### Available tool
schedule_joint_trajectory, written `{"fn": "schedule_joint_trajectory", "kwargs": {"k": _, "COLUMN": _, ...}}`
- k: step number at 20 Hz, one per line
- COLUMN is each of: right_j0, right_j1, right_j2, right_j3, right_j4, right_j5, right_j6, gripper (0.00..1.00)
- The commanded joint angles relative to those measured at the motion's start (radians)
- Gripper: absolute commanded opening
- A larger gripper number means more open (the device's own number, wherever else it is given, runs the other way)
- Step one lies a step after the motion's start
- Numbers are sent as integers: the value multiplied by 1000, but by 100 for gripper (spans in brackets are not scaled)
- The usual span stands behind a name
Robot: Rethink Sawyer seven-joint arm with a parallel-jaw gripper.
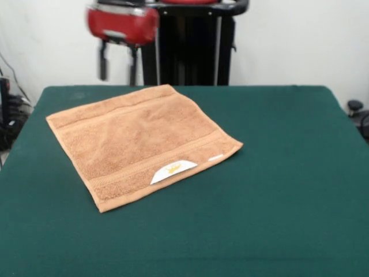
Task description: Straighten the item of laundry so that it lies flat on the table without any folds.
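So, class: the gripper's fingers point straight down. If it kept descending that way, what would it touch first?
Most likely the towel, near its far edge, or the green table just behind it. The gripper hangs open above that far edge, and one view cannot settle the depth between them.

One towel, orange-tan, spread on table. One white label on towel, plus one small white tag at same edge. Two woven bands across towel. One green table. One gripper above, two fingers apart.
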Motion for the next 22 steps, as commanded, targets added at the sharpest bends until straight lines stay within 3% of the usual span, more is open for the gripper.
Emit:
{"fn": "schedule_joint_trajectory", "kwargs": {"k": 1, "right_j0": -66, "right_j1": -41, "right_j2": 157, "right_j3": 141, "right_j4": 0, "right_j5": 129, "right_j6": -255, "gripper": 100}}
{"fn": "schedule_joint_trajectory", "kwargs": {"k": 6, "right_j0": -102, "right_j1": -2, "right_j2": 172, "right_j3": 111, "right_j4": -49, "right_j5": 127, "right_j6": -258, "gripper": 100}}
{"fn": "schedule_joint_trajectory", "kwargs": {"k": 22, "right_j0": -77, "right_j1": -35, "right_j2": 159, "right_j3": 135, "right_j4": -100, "right_j5": 120, "right_j6": -188, "gripper": 100}}
